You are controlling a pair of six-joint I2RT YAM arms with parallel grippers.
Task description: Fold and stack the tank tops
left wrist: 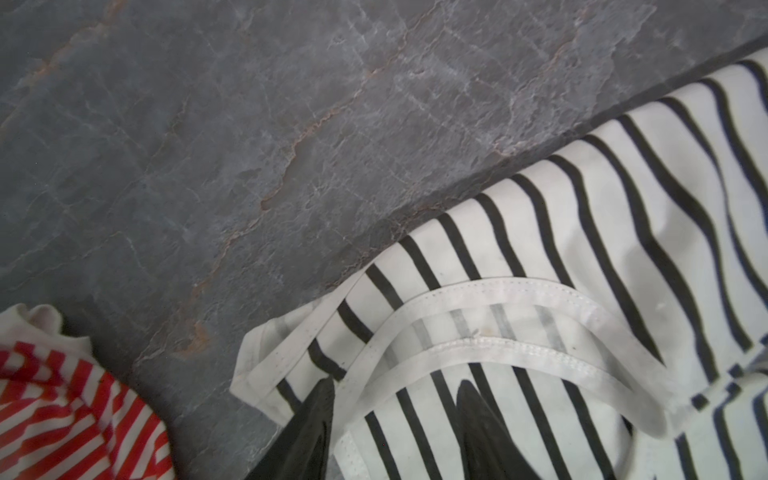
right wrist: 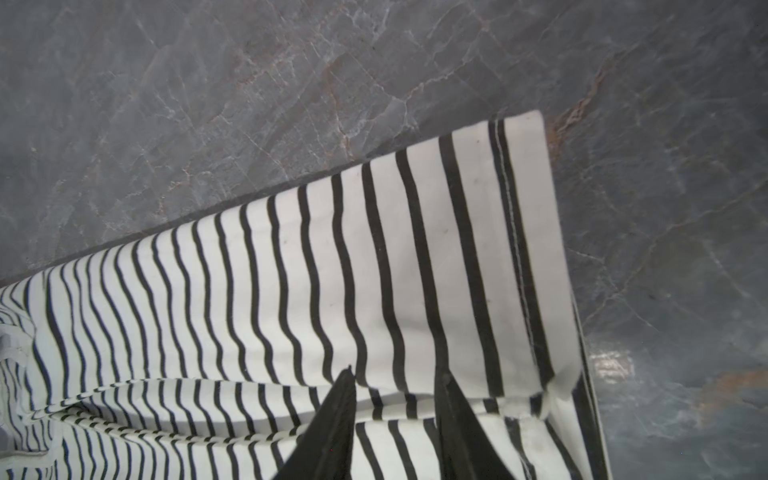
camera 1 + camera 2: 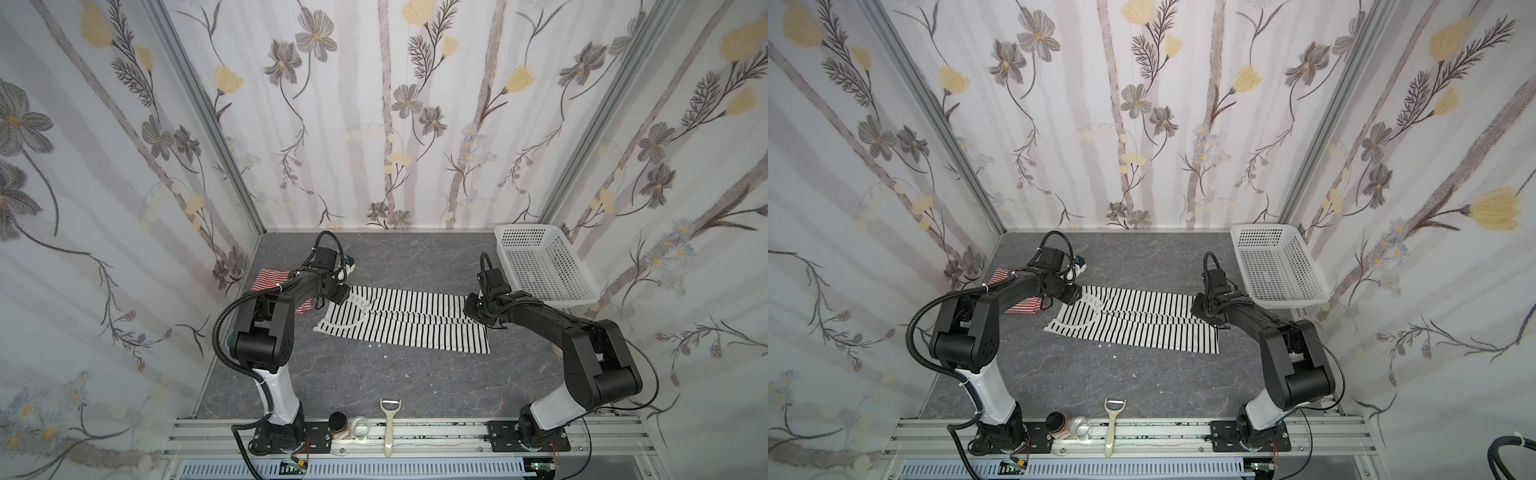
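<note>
Wrist views are showing left gripper (image 1: 397,415) and right gripper (image 2: 395,411) standing part-open, empty, over opposite edges of the black-striped white tank top (image 2: 332,270).

shows only slivers of the red-and-white striped soft tank top (image 3: 270,277) past the black left arm (image 3: 303,284) in both top views, and cuts it off at a corner in the left wrist view. crops the white black-striped soft tank top (image 3: 415,322) at both wrist views' edges. leaves the fingertips of the left gripper (image 1: 397,382) and right gripper (image 2: 395,370) too dark and small to make out from above; cuts their finger bases off up close. cannot name the tiny white specks (image 3: 385,356) on the grey marbled tabletop (image 3: 374,395).
</note>
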